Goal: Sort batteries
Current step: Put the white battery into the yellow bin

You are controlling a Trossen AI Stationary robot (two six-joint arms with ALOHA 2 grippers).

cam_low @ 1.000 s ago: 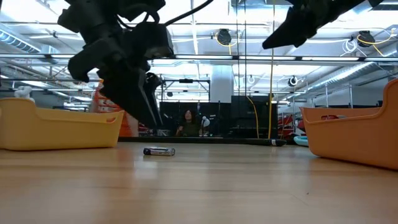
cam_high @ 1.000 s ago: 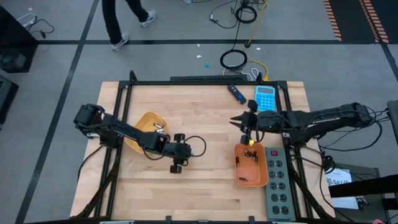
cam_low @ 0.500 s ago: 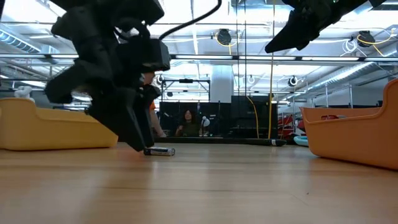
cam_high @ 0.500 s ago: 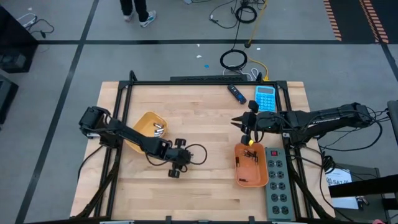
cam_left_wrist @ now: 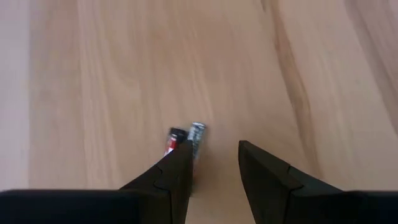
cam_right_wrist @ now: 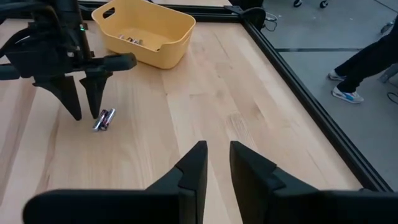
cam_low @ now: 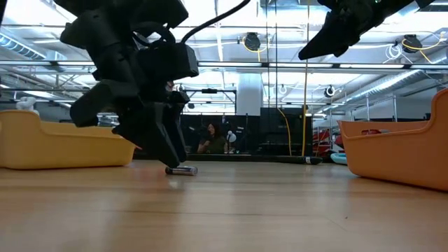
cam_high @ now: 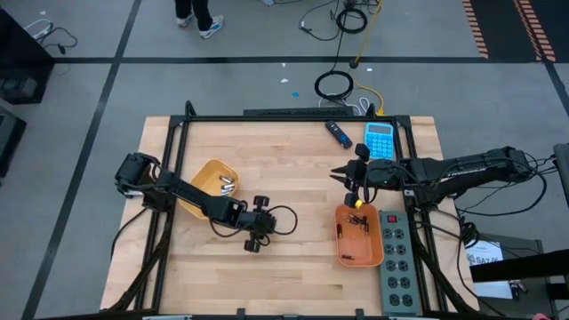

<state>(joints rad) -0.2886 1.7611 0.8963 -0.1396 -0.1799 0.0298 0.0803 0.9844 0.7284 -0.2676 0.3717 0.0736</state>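
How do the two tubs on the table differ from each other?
The yellow tub sits by the left arm and holds a few silver batteries; the orange tub sits by the right arm and holds thin dark batteries. The yellow tub looks wider and squarer, the orange tub longer and narrower. Both are open-topped.

You are working in a large industrial lab or workshop hall. The wooden table (cam_high: 293, 178) sits in a black metal frame (cam_high: 267, 116) on a grey concrete floor (cam_high: 89, 80) marked with dark lines. At 1 o'clock, orange-and-black hazard striping (cam_high: 507, 27) runs across the floor, and at 12 o'clock loose cables (cam_high: 342, 18) lie coiled. Across the table, the low view shows ceiling trusses, pipes and strip lights (cam_low: 392, 59), with a person (cam_low: 212, 138) seated deep in the hall.
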